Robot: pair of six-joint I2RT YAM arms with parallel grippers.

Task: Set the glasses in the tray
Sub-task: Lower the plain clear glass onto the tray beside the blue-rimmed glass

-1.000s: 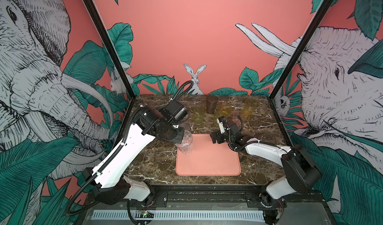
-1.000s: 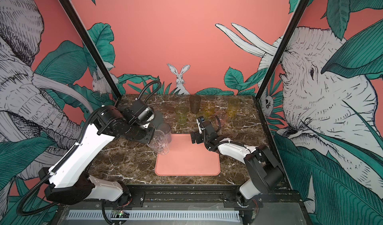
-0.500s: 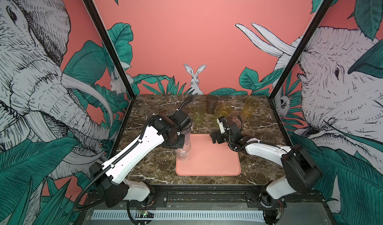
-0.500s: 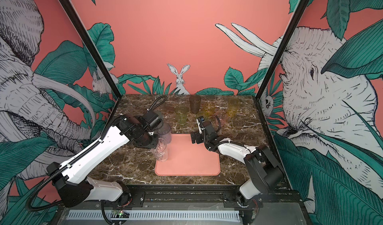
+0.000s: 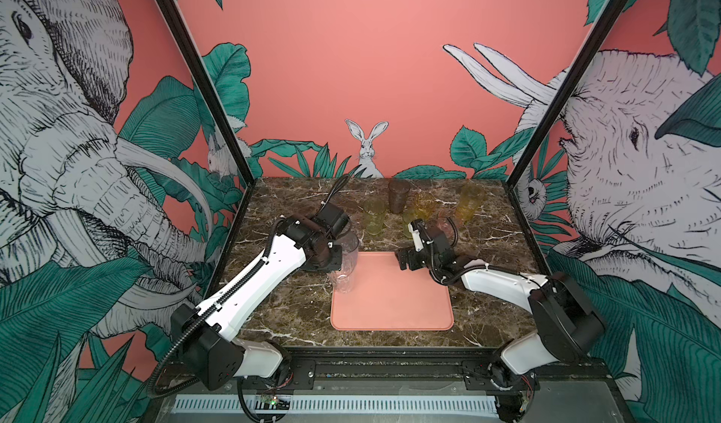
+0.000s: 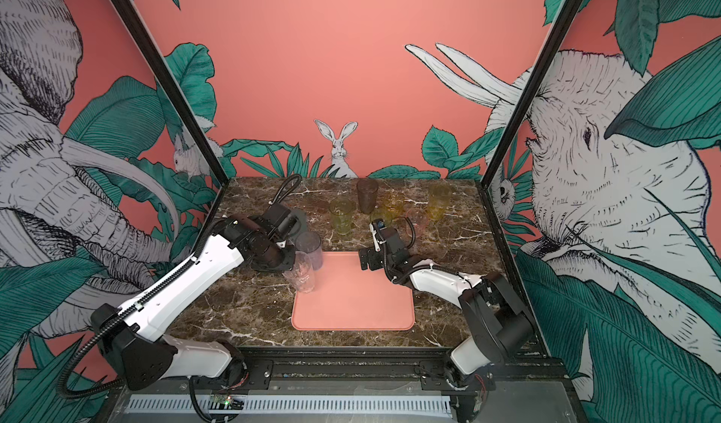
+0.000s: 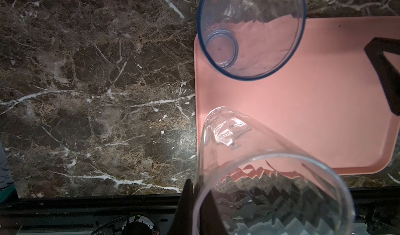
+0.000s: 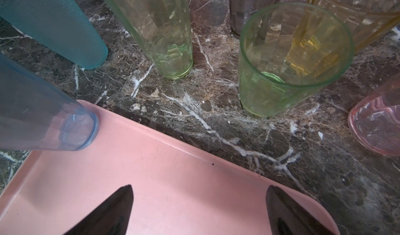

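Three muralled walls point(image 5: 351, 70); tray point(image 5: 390, 304) on seemingly marble tabletop point(image 5: 296, 312).

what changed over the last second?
Left gripper, shut on the clear glass throughout, carried it away from the camera and down to the tray's left edge; not released. Right gripper, open over the tray's far edge, did not move; the violet glass in the tray corner and the other glasses stayed too.
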